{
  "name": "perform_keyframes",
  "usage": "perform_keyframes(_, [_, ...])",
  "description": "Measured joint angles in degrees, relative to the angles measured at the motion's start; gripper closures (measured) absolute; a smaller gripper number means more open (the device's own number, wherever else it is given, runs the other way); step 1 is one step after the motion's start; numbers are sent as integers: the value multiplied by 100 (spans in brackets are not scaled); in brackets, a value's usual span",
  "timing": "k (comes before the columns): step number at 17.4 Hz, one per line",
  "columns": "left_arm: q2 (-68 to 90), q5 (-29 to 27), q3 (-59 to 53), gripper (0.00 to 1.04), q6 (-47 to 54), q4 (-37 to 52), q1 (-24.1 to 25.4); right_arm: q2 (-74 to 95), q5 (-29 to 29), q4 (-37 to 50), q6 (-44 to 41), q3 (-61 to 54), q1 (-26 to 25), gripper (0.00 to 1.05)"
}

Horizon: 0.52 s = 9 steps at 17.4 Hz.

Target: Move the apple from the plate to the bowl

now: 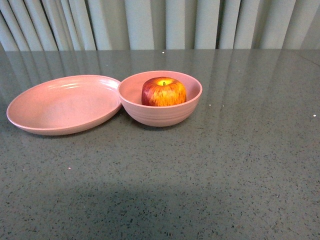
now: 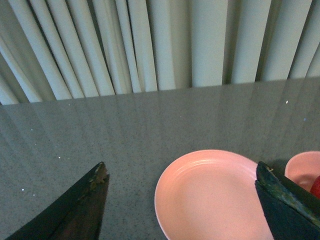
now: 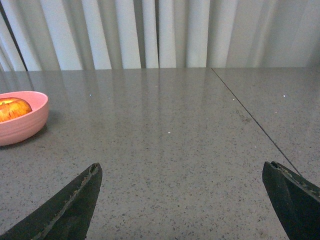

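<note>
**Apple in bowl, plate bare, both grippers spread and holding nothing**

Front view: apple [image 1: 164, 91] sits inside the bowl [image 1: 160, 114], stem dimple up. Skin is red with yellow-orange streaks, slightly glossy. Bowl is deep, round, matte pink, faint horizontal ridges on the outer wall. Plate [image 1: 64, 103] is wide, shallow, round, same matte pink, raised rim, nothing on it. Plate rim touches or just overlaps the bowl's left side; can't tell which. Both stand on a grey speckled table [image 1: 225, 175] with a soft sheen, like polished stone. Pale pleated curtain [image 1: 165, 22] hangs behind. No arm in this view. No writing or labels readable.

Left wrist view: left gripper [image 2: 182, 200] has its two dark fingers [image 2: 80, 210] wide apart, nothing between them but table and plate below. Finger edges look worn and scuffed. Plate [image 2: 210, 195] shows a smooth pink inside. A slice of the bowl [image 2: 302, 167] and a red sliver of apple [image 2: 316, 187] show at the edge, behind one finger.

Right wrist view: right gripper [image 3: 182, 200] fingers [image 3: 70, 210] also well apart, over bare table [image 3: 175, 130]. A thin dark seam line [image 3: 250, 120] runs across the tabletop. Bowl [image 3: 22, 122] with apple [image 3: 12, 108] inside stands well apart from this gripper.
</note>
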Motion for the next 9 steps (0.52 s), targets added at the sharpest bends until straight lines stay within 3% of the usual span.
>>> perform_keyframes(2, [-573,-173,-968,42,-256,820,-57,0,0,0,0,0,0,7])
perform_keyframes(4, [-831,-210,-1403,58,-308,1036,-50,0,0,-2,0,0,0,7])
perform_keyframes(7, [-1331,-210,-2190,96,-378,1215,-50,0,0,0,0,0,0,7])
perform_keyframes(8, [-1504,-210,-2365,103,-387,1248,-50,0,0,-2,0,0,0,7])
perform_keyframes(9, [-1947,-210,-2811,104,-396,1231,-50,0,0,-2,0,0,0,7])
